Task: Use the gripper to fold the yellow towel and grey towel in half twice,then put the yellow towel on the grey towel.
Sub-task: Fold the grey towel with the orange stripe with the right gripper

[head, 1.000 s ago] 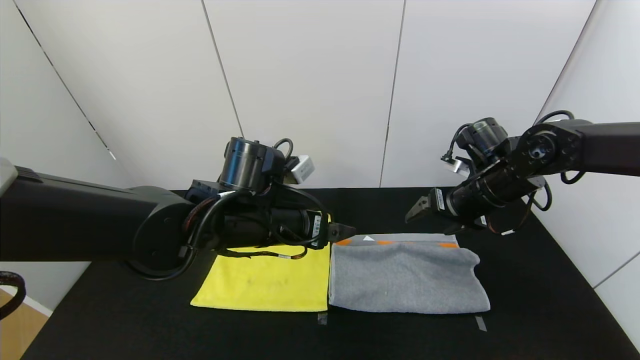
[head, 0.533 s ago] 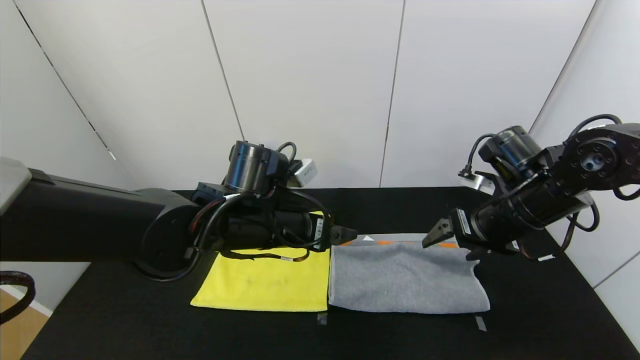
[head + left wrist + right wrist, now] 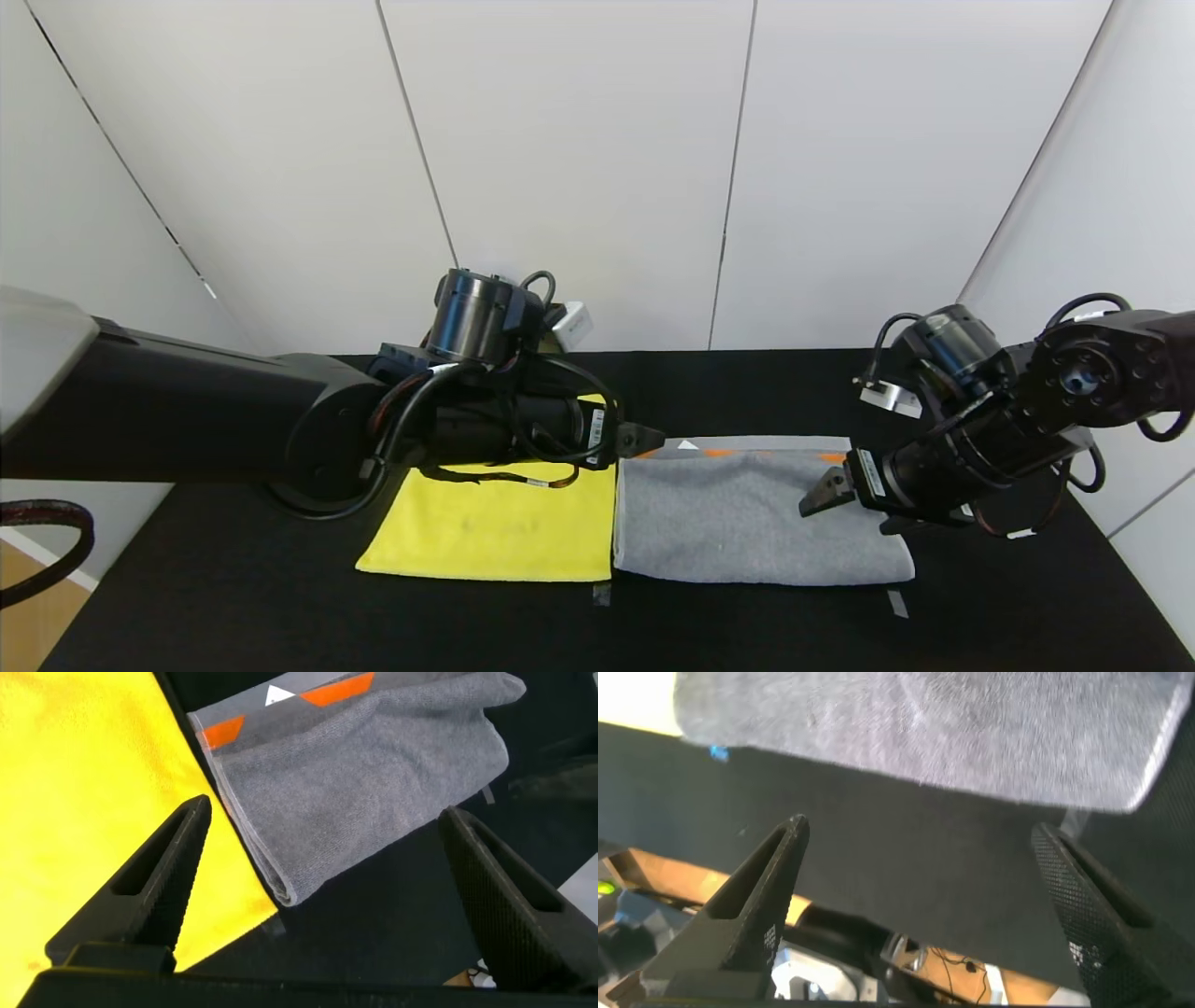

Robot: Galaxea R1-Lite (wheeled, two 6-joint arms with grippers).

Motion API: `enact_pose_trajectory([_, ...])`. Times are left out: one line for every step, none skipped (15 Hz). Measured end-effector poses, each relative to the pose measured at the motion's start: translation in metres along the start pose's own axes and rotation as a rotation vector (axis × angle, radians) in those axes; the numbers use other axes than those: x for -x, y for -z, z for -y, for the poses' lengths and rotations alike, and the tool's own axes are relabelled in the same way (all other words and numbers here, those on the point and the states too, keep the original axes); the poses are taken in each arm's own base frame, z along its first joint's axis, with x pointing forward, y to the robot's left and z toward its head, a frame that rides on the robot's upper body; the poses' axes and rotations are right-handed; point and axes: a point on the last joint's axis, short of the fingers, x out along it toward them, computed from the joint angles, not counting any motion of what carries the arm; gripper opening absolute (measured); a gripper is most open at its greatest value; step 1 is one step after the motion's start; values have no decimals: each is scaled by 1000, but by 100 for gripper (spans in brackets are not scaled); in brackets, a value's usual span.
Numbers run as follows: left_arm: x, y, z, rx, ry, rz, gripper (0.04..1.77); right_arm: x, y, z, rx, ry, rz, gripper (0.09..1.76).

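Note:
The yellow towel (image 3: pixel 490 527) lies flat on the black table, touching the left edge of the grey towel (image 3: pixel 738 523). The grey towel is doubled over, with orange marks along its far edge. My left gripper (image 3: pixel 644 439) hovers open over the far corner where the two towels meet. The left wrist view shows the yellow towel (image 3: pixel 84 793) and the grey towel (image 3: pixel 364 775) below the empty left gripper (image 3: pixel 324 812). My right gripper (image 3: pixel 845 513) stands open low over the grey towel's right end. In the right wrist view the grey towel (image 3: pixel 924 728) lies beyond the empty right gripper (image 3: pixel 920 829).
The black table (image 3: pixel 1008 579) carries two grey tape marks (image 3: pixel 602 594), one of them near the grey towel's front right corner (image 3: pixel 896 604). White wall panels (image 3: pixel 579 168) close the back and the right side. The table's front edge (image 3: pixel 878 905) shows in the right wrist view.
My right gripper has come down and toward me, from above the grey towel's far right corner to low over its right end. The left gripper has barely shifted. Both stay open.

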Motion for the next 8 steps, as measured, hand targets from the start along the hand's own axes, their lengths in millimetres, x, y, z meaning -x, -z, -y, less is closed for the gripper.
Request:
enact_pose_trajectory([0,0,0,0,-1,1,172,-8,-3,2,-2,0,6,171])
enact_pose_trajectory([0,0,-1,1,-3,1,172,-15,-7,5,-5,2,13,171])
enact_pose_trajectory([0,0,-1,2,-3,1,172,-21,-9,10,-15,10,8,171])
enact_pose_trajectory([0,0,-1,2,-3,0,172,-26,-11,15,-26,16,6,171])
enact_pose_trajectory([0,0,-1,2,-3,0,172,-30,-14,20,-38,21,3,171])
enact_pose_trajectory([-1,0,-1,2,-3,-1,172,-34,-16,24,-46,27,1,171])
enact_pose_trajectory([-1,0,-1,2,-3,-1,172,-38,-19,28,-47,27,9,171])
enact_pose_trajectory([-1,0,-1,2,-3,-1,172,-40,-24,31,-48,25,25,171])
